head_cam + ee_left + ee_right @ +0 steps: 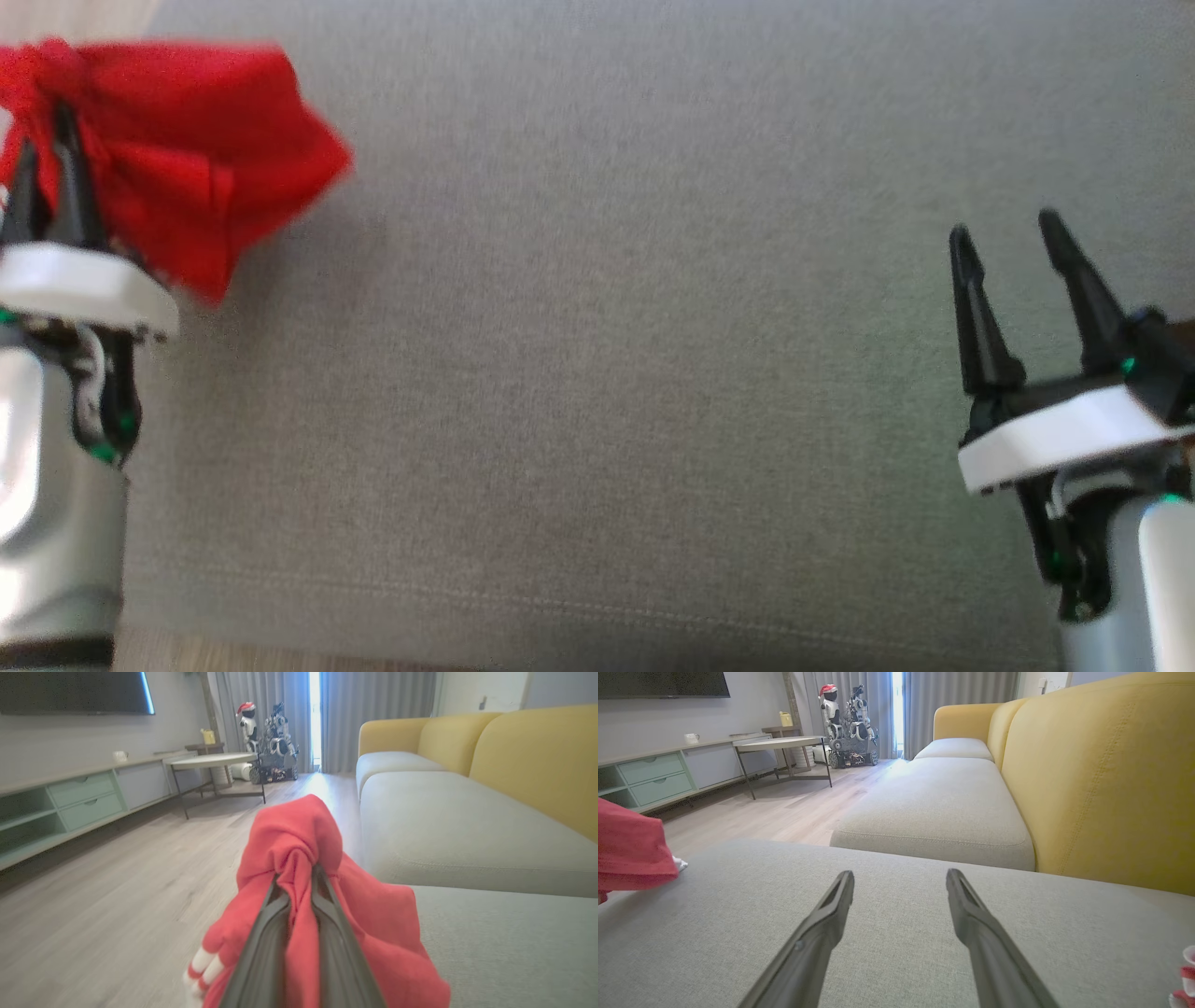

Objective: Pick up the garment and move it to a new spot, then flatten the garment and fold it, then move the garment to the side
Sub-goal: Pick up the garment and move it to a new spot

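The garment (201, 159) is red with white-striped cuffs. It hangs bunched at the upper left of the head view, lifted above the grey sofa cushion (607, 327). My left gripper (42, 131) is shut on it. In the left wrist view the red cloth of the garment (299, 858) is pinched between the two dark fingers (261, 942) and drapes down both sides. My right gripper (1004, 233) stands open over the cushion at the right, with nothing between its fingers. The right wrist view shows my right gripper (900, 879) and a corner of the garment (630, 849) at the left edge.
The grey cushion's front seam (560, 602) runs near the bottom of the head view. A yellow sofa back (1101, 779) rises on the right. Wooden floor (117, 882), a low cabinet (70, 802), a side table (215, 760) and another robot (268, 742) lie beyond. A red-and-white object (1186, 975) sits at the right wrist view's lower right.
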